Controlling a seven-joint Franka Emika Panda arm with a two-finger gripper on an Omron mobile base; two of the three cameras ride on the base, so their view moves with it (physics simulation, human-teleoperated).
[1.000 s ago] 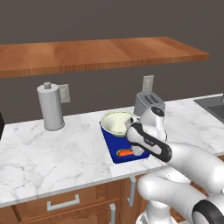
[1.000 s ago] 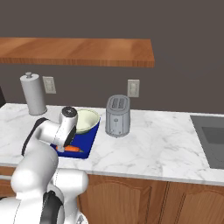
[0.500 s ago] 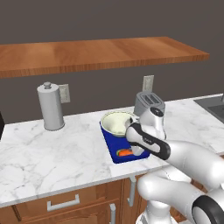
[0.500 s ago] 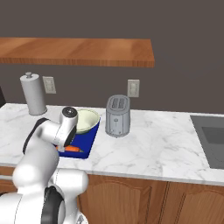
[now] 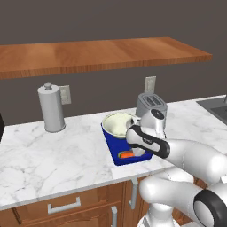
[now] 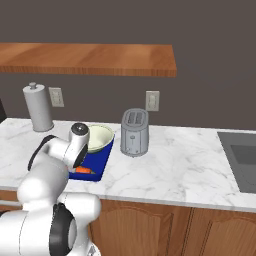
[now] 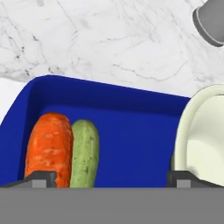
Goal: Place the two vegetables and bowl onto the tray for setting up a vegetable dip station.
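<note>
Blue tray, at the front edge of the marble counter: holds carrot and cucumber touching side by side against one short wall, and cream bowl at the opposite end. Gripper: low over the tray, fingers spread wide and grasping nothing, one tip at the carrot, the other at the bowl's rim. Step judged: all three items placed, task seemingly complete; next move calls only for lifting straight up without nudging the bowl or vegetables.

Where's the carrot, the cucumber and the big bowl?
carrot (image 7: 48, 146), hand view, middle of its orange body.
cucumber (image 7: 85, 153), hand view, middle of its green skin, right beside the carrot.
bowl (image 5: 119, 123), left base view, pale inside of the bowl, on the blue tray.
</note>
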